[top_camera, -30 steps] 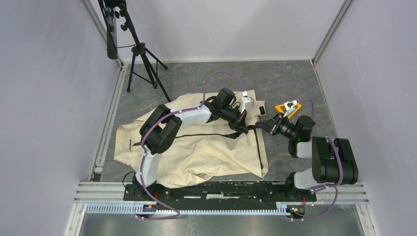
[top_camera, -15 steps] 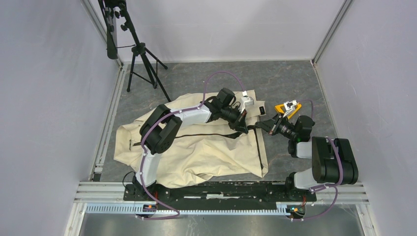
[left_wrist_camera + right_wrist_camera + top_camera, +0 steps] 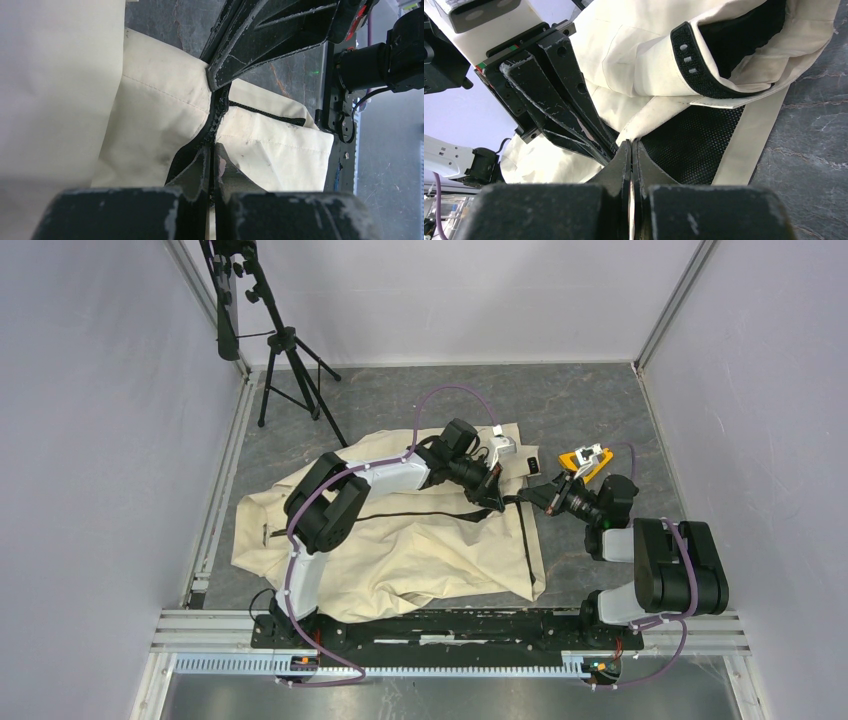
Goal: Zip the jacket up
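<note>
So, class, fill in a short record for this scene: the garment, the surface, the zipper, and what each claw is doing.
garment: jacket, cream, wrinkled, spread out
surface: table, dark grey
zipper: dark, runs in between the left claw's fingertips
left claw: shut on the jacket at the zipper
right claw: shut on the jacket's edge
spacing: both claws close together

Tripod (image 3: 287, 339) back left on table (image 3: 580, 400); jacket (image 3: 420, 550) nearer, left of centre.

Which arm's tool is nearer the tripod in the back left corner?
Left, narrowly. The left tool and right tool grip the jacket tip to tip, well right of the tripod, left tool on its side.
</note>
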You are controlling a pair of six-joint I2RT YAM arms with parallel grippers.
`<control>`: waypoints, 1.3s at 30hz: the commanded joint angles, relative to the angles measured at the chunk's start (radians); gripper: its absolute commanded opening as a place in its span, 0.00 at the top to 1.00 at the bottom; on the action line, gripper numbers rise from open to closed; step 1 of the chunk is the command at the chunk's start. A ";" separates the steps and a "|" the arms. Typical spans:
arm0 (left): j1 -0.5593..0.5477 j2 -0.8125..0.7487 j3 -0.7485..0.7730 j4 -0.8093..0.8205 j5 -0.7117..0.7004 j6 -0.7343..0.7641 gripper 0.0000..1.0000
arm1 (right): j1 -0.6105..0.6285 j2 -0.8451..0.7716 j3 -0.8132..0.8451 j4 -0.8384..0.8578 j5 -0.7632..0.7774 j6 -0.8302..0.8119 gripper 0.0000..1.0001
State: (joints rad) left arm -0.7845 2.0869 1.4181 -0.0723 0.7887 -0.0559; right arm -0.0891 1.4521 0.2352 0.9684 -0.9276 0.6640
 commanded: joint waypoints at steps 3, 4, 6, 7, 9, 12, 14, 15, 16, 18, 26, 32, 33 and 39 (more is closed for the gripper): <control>0.005 -0.010 0.020 0.033 0.025 -0.039 0.98 | 0.015 -0.022 0.010 0.020 0.009 -0.024 1.00; 0.005 -0.011 0.022 0.032 0.026 -0.039 0.98 | 0.016 -0.021 0.012 0.020 0.009 -0.026 1.00; 0.004 -0.009 0.022 0.032 0.026 -0.039 0.98 | 0.018 -0.023 0.010 0.021 0.009 -0.025 1.00; 0.004 -0.010 0.021 0.031 0.025 -0.040 0.98 | 0.018 -0.025 0.010 0.021 0.008 -0.026 1.00; 0.004 -0.011 0.022 0.032 0.027 -0.041 0.98 | 0.021 -0.027 0.010 0.020 0.010 -0.028 1.00; 0.004 -0.009 0.025 0.031 0.028 -0.046 0.98 | 0.025 -0.034 0.009 0.018 0.012 -0.034 1.00; 0.004 -0.007 0.027 0.031 0.031 -0.048 0.98 | 0.031 -0.041 0.011 0.012 0.014 -0.044 1.00; 0.004 -0.007 0.028 0.032 0.032 -0.051 0.98 | 0.035 -0.044 0.015 -0.004 0.019 -0.053 1.00; 0.004 -0.005 0.029 0.033 0.033 -0.054 0.98 | 0.039 -0.048 0.017 -0.017 0.025 -0.067 1.00; 0.004 -0.004 0.032 0.038 0.041 -0.058 0.98 | 0.047 -0.050 0.022 -0.038 0.032 -0.081 1.00; 0.001 -0.007 0.038 0.043 0.049 -0.062 0.98 | 0.074 -0.031 0.040 -0.048 0.016 -0.086 1.00; -0.004 0.015 0.098 -0.020 0.040 -0.029 0.98 | 0.085 -0.011 0.045 -0.007 -0.010 -0.048 1.00; -0.005 0.022 0.119 -0.056 0.031 -0.017 0.98 | 0.086 -0.006 0.047 -0.008 -0.011 -0.046 0.99; -0.025 0.063 0.261 -0.150 0.026 0.006 0.98 | 0.124 0.026 0.053 0.025 -0.017 -0.011 1.00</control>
State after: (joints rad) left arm -0.7868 2.1296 1.5570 -0.2245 0.8143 -0.0837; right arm -0.0036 1.4601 0.2691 0.9428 -0.8726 0.6117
